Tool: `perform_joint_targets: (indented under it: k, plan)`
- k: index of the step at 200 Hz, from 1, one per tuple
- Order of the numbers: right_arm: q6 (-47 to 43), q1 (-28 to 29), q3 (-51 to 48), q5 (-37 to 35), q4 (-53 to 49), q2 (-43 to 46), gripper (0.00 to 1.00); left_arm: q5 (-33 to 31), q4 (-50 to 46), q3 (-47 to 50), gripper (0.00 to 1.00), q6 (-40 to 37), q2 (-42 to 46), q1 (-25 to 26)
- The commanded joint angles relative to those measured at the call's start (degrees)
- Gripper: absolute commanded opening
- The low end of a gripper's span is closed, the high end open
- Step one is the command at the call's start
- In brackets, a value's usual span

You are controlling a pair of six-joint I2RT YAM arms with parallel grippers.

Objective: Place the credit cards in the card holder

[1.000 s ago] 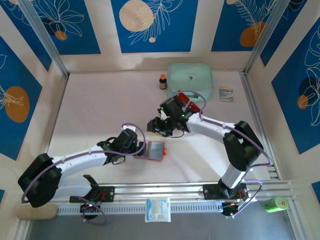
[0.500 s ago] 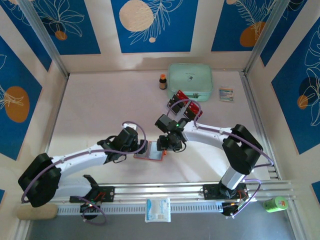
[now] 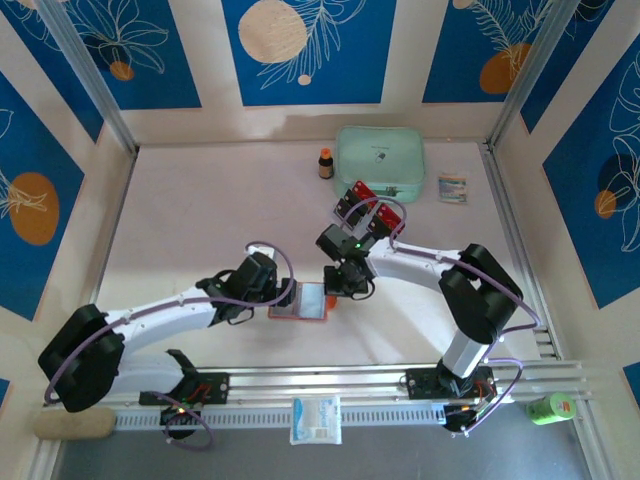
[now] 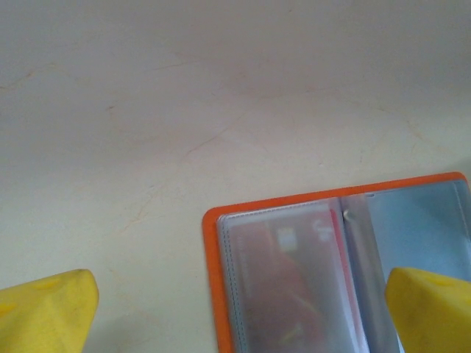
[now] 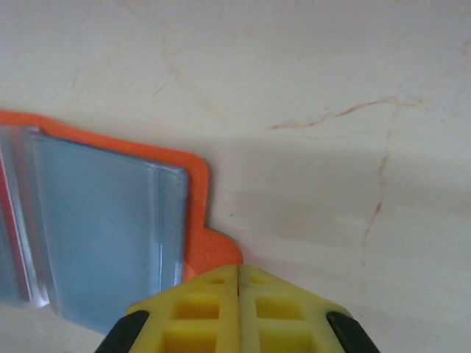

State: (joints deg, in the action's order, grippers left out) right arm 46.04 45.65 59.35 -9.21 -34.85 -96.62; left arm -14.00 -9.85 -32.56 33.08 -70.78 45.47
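Note:
The card holder [image 3: 303, 302] lies open on the table, orange outside and pale grey-blue inside. A red credit card [image 4: 294, 287] sits under its clear sleeve. My left gripper [image 4: 235, 316] is open, its yellow fingertips [image 4: 44, 309] wide apart on either side of the holder's left page, and it hovers at the holder's left edge [image 3: 283, 296]. My right gripper [image 5: 239, 271] is shut, tips pressed together right over the holder's orange tab [image 5: 221, 254], at its right edge [image 3: 338, 288]. More red and black credit cards [image 3: 366, 196] lie stacked behind the right arm.
A mint-green zip pouch [image 3: 380, 160] lies at the back, with a small brown bottle [image 3: 326, 163] to its left and a small packet [image 3: 452, 188] to its right. A white sachet [image 3: 316, 418] rests on the front rail, and a green object [image 3: 551, 407] lies at the front right.
My right gripper came down from behind the holder to its right edge and closed its fingers. The left arm has hardly moved and stays open.

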Motion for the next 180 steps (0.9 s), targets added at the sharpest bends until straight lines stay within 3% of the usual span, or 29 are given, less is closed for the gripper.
perform_joint_targets:
  k: [1,70,95,110,144,180]
  plan:
    - [0.4,-1.8,-1.7,0.6,-0.1,1.4,0.0,0.1,-0.2,-1.7,1.0,-0.1,-0.6,-0.4]
    - [-0.6,-7.1,-7.0,1.9,0.8,7.1,0.0,0.5,0.5,-2.5,1.0,-0.3,-1.7,-0.4]
    - [-3.1,-10.2,-5.4,5.3,0.4,10.0,0.25,0.8,0.3,-3.1,1.0,-0.5,-2.1,-0.4]
    - [-5.5,-13.0,-3.1,6.9,-0.6,12.3,0.35,1.0,0.0,-3.4,1.0,-0.6,-2.3,-0.4]
    - [-12.8,-21.1,6.0,7.7,-5.2,13.0,0.39,1.2,-0.7,-4.2,1.0,-0.7,-2.9,-0.4]
    - [-21.3,-27.1,16.3,5.1,-11.6,6.5,0.4,1.4,-0.8,-4.8,1.0,-0.8,-3.4,-0.4]
